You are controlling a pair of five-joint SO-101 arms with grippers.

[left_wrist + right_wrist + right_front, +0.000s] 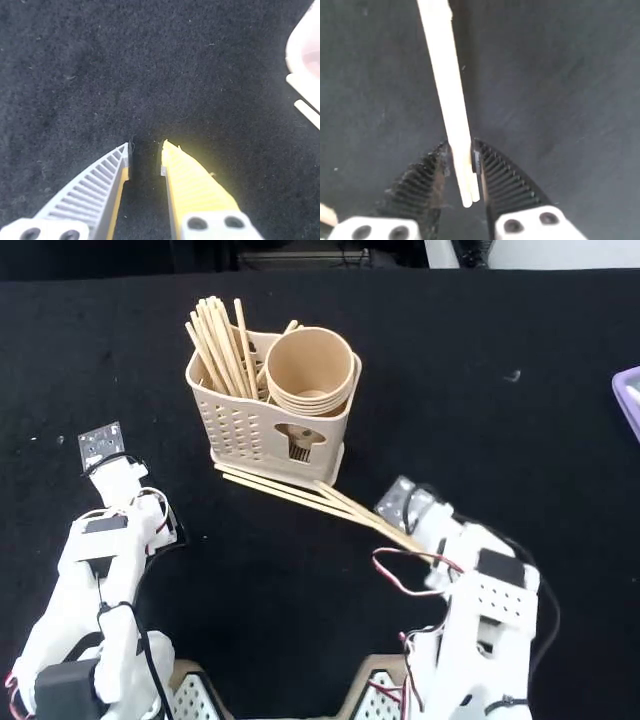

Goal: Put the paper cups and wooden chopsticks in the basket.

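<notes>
While the left gripper [145,146] hangs over the bare black table [75,75] at the near left, its jaws a little apart and holding nothing, the basket [250,430] stands farther back at centre. Upright wooden chopsticks [220,340] fill its left part and stacked paper cups [310,370] its right. Loose chopsticks [290,492] lie on the table against its front, slanting right into the right gripper [460,145], whose jaws pinch the ends of two of them.

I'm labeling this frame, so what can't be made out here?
High view: the right arm covers where the loose chopsticks end.
Right wrist view: the top edge cuts off those chopsticks in the right tool; their count is unclear.
High view: the purple object is cut by the right edge.
</notes>
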